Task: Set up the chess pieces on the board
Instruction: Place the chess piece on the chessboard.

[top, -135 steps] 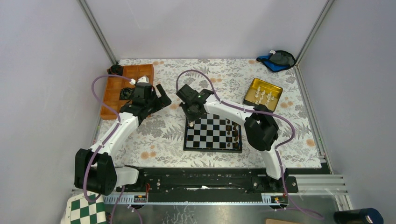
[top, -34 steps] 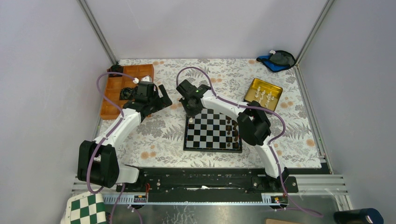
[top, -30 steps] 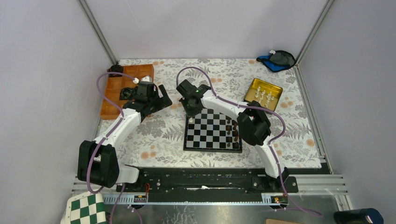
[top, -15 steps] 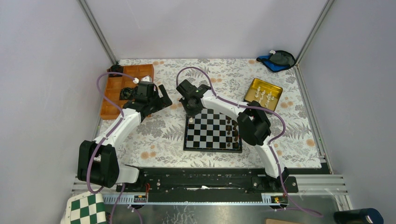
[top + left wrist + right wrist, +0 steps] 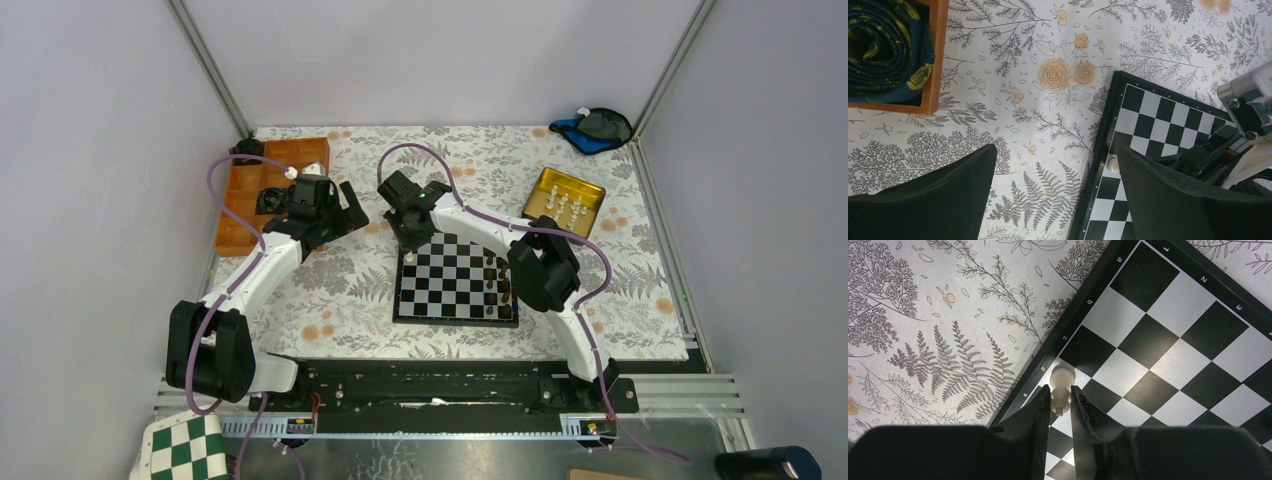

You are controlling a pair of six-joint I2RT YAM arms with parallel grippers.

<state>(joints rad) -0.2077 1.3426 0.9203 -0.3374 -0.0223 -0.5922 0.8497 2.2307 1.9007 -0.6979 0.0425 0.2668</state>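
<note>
Right wrist view recorded one white piece upright on a pale square in the edge row of the board, hard against the black frame by the letter d. The right gripper had a finger close on either side of the piece's top. Whether they pressed it or merely flanked it could not be told. Those fingers cut off the squares nearer the camera. The frame's outer edge met bare patterned cloth, with open room on that side. Left wrist view showed the left gripper spread wide and holding nothing, above the cloth beside the board's corner. One finger hid part of the same piece. A wooden tray holding a rolled dark cloth lay well apart from the board. Top view placed more white pieces in a gold tin on the far right. Dark pieces lined the board's right side, and the right arm overhung that edge.
</note>
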